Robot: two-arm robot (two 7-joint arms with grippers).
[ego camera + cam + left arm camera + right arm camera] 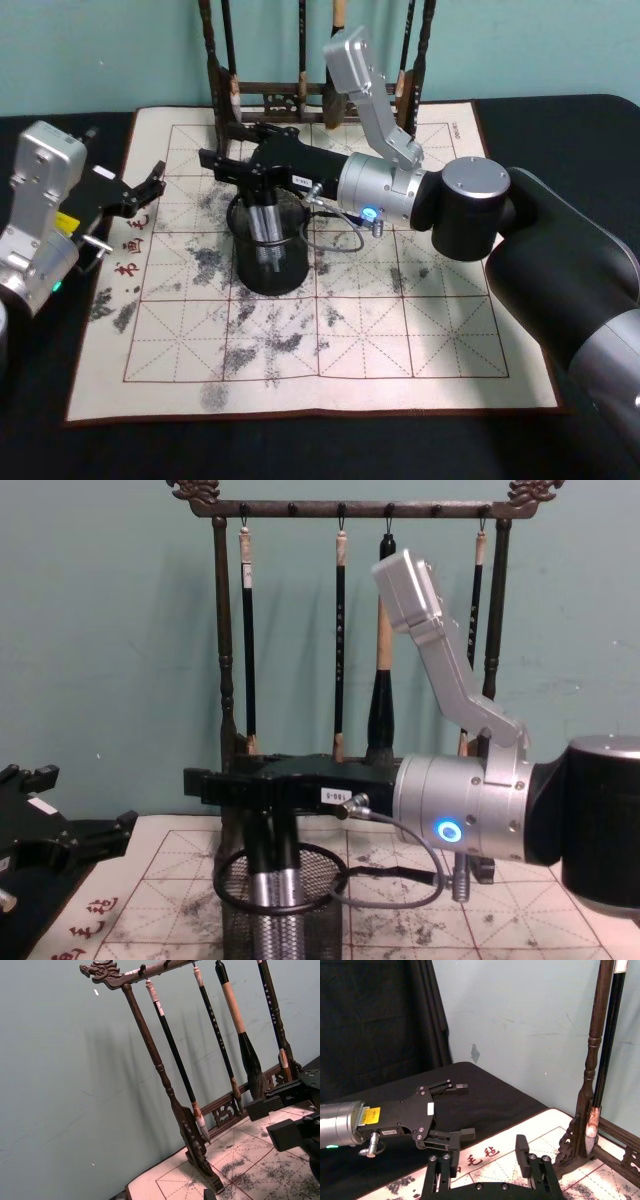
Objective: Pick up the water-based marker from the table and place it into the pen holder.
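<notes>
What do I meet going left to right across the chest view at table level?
Left pincer, open at the mat's left edge → pen holder with two markers standing inside → right arm's silver wrist. The right pincer sits directly over the holder, so it takes no separate place.

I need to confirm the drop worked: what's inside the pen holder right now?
Two silver-and-black markers stand upright inside the pen holder. The open right gripper sits directly over the rim, so the markers' tops are covered; the cup's bottom can't be seen.
</notes>
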